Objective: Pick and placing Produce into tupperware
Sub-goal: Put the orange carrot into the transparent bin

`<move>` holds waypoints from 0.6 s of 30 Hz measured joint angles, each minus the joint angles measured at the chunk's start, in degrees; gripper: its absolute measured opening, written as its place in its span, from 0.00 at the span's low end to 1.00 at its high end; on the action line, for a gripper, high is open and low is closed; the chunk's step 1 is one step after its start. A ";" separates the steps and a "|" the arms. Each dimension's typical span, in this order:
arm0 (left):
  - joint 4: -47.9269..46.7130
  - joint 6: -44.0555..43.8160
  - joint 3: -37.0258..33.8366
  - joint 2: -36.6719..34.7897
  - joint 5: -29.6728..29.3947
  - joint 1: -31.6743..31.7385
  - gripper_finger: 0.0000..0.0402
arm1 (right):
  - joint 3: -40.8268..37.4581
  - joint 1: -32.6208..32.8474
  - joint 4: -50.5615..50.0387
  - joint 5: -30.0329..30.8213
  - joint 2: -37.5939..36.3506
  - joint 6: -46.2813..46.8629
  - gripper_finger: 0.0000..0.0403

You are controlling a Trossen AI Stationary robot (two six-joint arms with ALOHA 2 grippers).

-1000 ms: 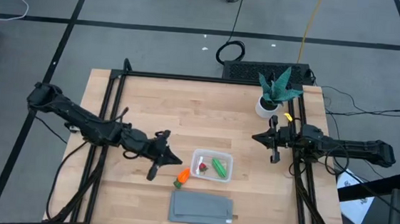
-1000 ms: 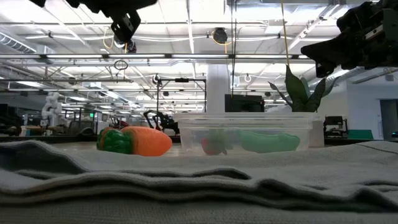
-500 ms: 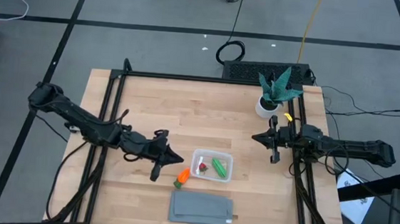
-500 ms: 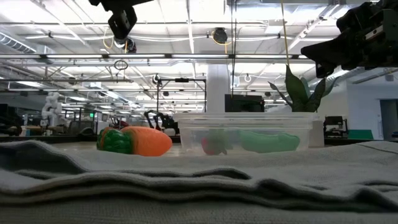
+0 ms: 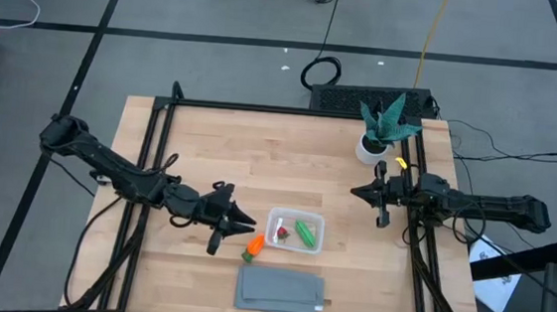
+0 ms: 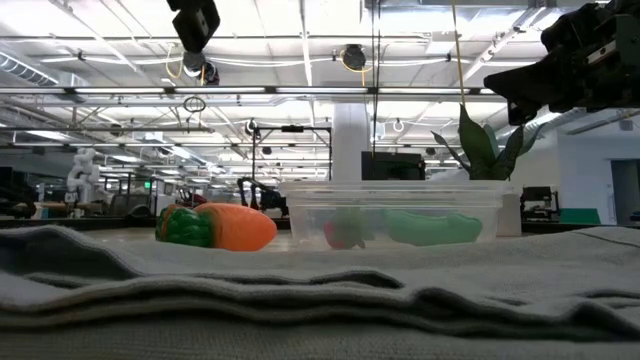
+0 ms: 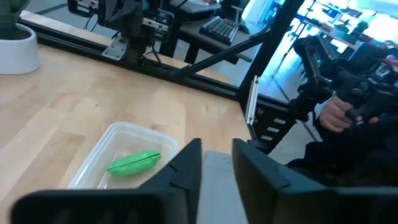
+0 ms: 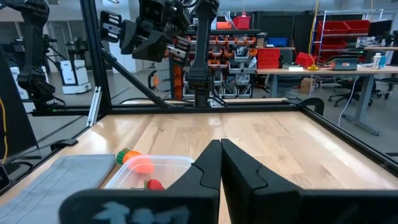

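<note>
Left wrist view cuts off the near part of the tupperware [image 5: 296,230]; only the green pod [image 7: 134,163] shows inside, the berry [image 5: 280,234] and carrot [image 5: 253,245] are hidden there. Carrot lies on the tabletop [image 5: 259,154] just outside the tupperware's left wall, near the front edge, long axis diagonal, green top toward the grey cloth [image 5: 280,291]. Left gripper [image 5: 243,220] hovers high above the table, fingers parted, empty. Right gripper [image 5: 355,192], clenched on nothing, waits near the right edge.

In the low view the berry [image 6: 345,235] blurs behind the tupperware [image 6: 395,195] wall — shape unclear.
</note>
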 joint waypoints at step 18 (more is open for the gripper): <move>-35.22 -7.10 22.12 10.27 0.19 1.39 0.61 | 0.00 -0.02 0.04 0.00 0.00 0.44 0.00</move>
